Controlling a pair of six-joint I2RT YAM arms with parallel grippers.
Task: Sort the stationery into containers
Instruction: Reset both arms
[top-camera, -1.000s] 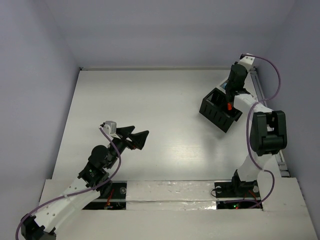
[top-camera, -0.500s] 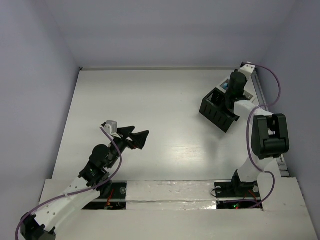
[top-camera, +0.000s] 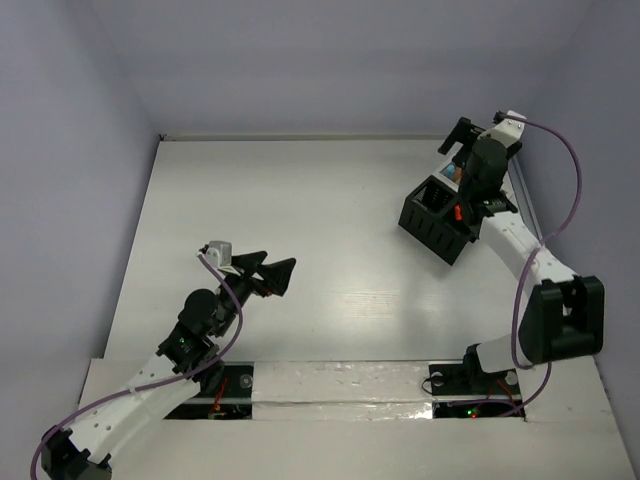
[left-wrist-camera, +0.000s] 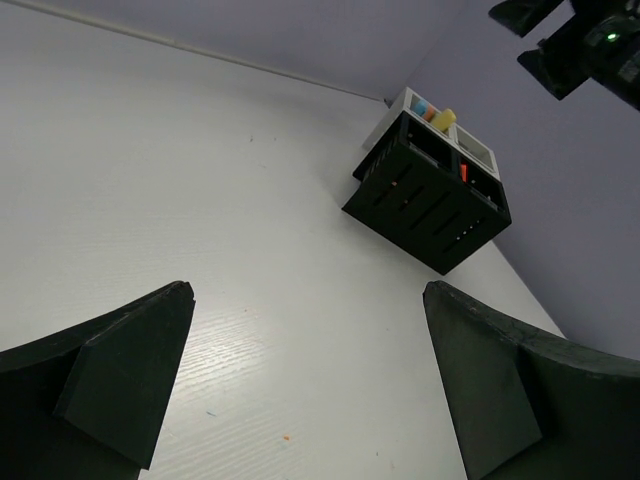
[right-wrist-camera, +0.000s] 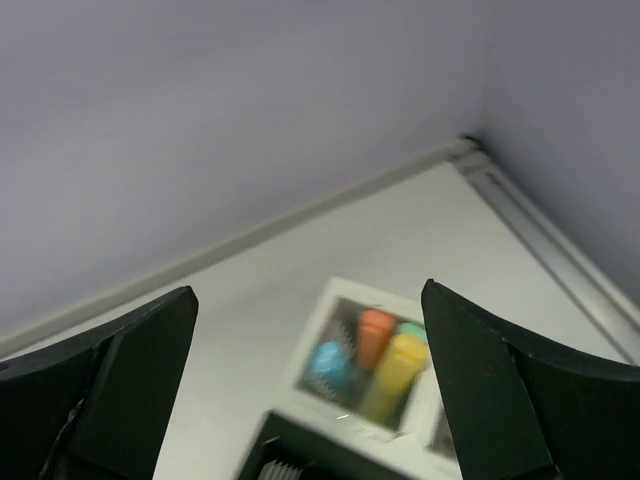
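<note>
On table (top-camera: 300, 210), far-right edge: black box (top-camera: 432, 224).

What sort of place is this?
Probably a robot test booth in a lab: a left arm and a right arm bolted to a white table, plain walls around it, one divided black box.

Open table (top-camera: 330, 220) between black box (top-camera: 437, 222), left gripper (top-camera: 280, 262).

Right wrist view is smeared: one white tray (right-wrist-camera: 318, 335) cell holds blue, orange, yellow and green blobs (right-wrist-camera: 395, 365), shapes unreadable. Black box (right-wrist-camera: 300, 462) is cut by the bottom edge there. Top view: right arm (top-camera: 488, 172) covers most of the tray. Box compartments too dark to read, apart from an orange-red speck (top-camera: 455, 212).
</note>
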